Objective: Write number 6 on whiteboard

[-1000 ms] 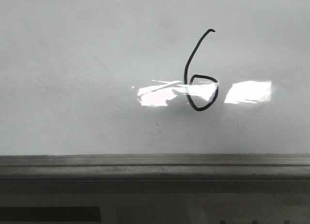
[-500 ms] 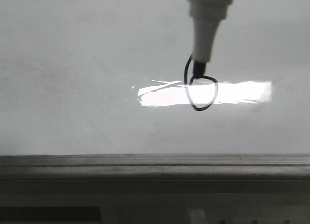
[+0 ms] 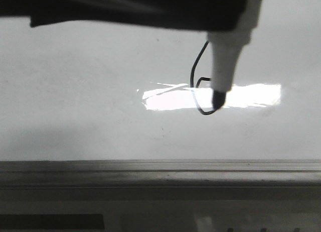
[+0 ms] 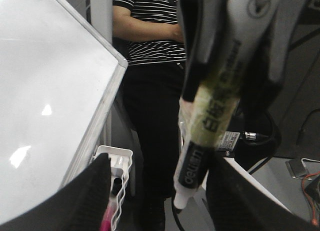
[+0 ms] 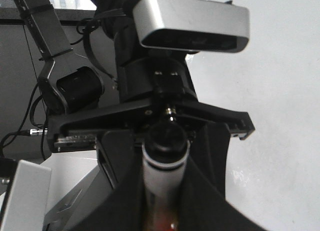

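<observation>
Whiteboard (image 3: 90, 101) fills most of the front view, glossy, with a grey frame strip (image 3: 160, 171) along its near edge and a bright glare patch (image 3: 165, 99) near centre. In the left wrist view the whiteboard (image 4: 45, 91) appears at one side with its frame corner visible; a person in a striped shirt (image 4: 150, 16) stands just past that corner.

A dark arm section (image 3: 130, 8) crosses the top of the front view. From it a white marker (image 3: 225, 61) slants down toward the board, black tip (image 3: 218, 98) resting on the right side of the loop.

Left gripper (image 4: 160, 191): fingers open and apart, holding nothing.

Right gripper (image 5: 165, 191): fingers closed around a marker barrel (image 5: 165, 156).

The number 6 (image 3: 196, 71) sits right of centre on the board; its stem hooks up toward the arm, its loop overlaps the glare and is partly hidden by the marker.
</observation>
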Robot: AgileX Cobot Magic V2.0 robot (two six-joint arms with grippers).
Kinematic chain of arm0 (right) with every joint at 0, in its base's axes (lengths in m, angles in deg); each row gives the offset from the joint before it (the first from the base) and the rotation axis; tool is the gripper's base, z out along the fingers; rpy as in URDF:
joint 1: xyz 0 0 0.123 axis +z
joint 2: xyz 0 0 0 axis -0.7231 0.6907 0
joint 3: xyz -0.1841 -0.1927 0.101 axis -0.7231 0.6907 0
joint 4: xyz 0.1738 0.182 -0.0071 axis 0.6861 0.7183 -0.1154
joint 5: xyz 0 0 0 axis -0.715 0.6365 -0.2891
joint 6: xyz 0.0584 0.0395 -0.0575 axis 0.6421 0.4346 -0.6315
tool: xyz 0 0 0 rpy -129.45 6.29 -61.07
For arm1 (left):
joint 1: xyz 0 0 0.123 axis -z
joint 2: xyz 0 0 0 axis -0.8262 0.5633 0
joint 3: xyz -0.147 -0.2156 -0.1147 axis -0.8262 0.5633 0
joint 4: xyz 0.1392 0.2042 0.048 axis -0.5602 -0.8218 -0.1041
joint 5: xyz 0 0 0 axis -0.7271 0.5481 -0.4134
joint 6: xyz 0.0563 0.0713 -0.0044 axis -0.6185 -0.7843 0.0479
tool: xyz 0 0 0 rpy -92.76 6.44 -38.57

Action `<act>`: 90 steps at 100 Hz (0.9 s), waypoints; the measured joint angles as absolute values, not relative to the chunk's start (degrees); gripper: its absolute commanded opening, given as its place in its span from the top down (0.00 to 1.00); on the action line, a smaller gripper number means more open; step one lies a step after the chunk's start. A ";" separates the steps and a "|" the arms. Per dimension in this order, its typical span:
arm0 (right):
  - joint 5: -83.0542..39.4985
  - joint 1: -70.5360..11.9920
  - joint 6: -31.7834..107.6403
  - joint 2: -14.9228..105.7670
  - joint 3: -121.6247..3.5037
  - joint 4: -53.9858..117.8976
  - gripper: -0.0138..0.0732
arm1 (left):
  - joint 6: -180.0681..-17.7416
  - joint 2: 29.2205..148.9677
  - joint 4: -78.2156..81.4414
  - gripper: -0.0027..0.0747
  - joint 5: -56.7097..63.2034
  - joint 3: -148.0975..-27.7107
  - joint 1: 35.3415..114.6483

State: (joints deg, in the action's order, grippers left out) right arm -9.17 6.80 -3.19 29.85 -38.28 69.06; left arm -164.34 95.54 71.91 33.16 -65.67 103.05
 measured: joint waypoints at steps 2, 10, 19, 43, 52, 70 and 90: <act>-9.17 6.80 -3.19 29.85 -38.28 69.04 0.92 | -164.60 95.95 72.15 0.47 33.39 -65.67 103.05; -9.17 6.80 -3.22 29.85 -38.37 69.04 0.92 | -165.17 97.32 72.59 0.47 34.02 -65.67 103.05; -9.17 6.80 -3.22 29.85 -38.37 69.04 0.92 | -165.40 98.49 72.69 0.47 34.01 -65.67 103.05; -9.17 6.80 -3.31 29.85 -38.37 69.04 0.92 | -168.44 99.89 74.32 0.57 34.25 -65.67 103.41; -9.79 6.76 -3.51 29.85 -38.37 69.04 0.92 | -168.65 99.99 75.22 0.74 34.39 -65.67 103.54; -11.10 6.37 -4.07 29.98 -38.37 68.93 0.92 | -168.89 99.99 75.49 0.99 35.04 -65.67 103.68; -11.10 6.37 -4.19 30.07 -38.37 68.93 0.92 | -169.07 99.99 75.49 0.99 35.09 -65.67 103.68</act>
